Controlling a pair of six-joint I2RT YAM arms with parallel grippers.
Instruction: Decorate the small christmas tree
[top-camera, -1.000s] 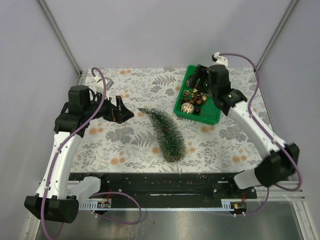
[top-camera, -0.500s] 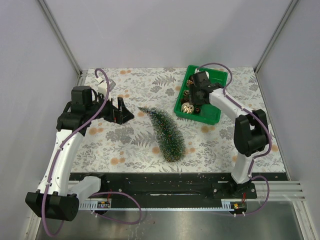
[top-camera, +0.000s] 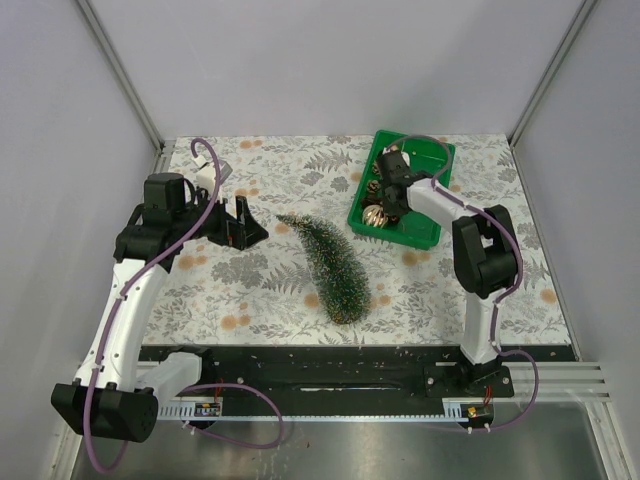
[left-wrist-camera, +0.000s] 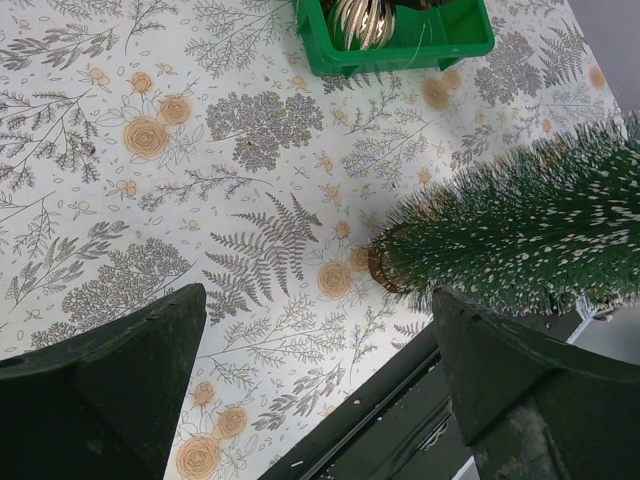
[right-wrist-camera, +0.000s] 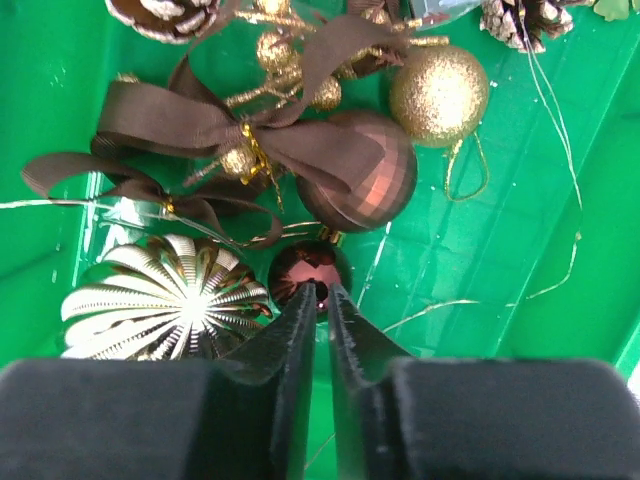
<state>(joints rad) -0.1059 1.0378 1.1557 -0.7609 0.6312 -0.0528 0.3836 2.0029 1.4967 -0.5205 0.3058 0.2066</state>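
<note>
Since the earlier view the right arm has been folded in and its fingers (right-wrist-camera: 322, 290) lowered into the bin (top-camera: 395, 237) and narrowed; the left arm is seen almost unchanged. At the left, the left fingers (top-camera: 245, 225) are held spread wide above the bench (top-camera: 260, 285), with nothing between them. In the middle the tree (top-camera: 335, 265) stands upright on the bench, base towards the near edge, apart from both arms. At the right, the right fingers are drawn almost together, a thin slit left between them, tips at the top of a small brown bauble (right-wrist-camera: 308, 268) beside a ribbed gold bauble (right-wrist-camera: 165, 305); whether anything is pinched cannot be told.
</note>
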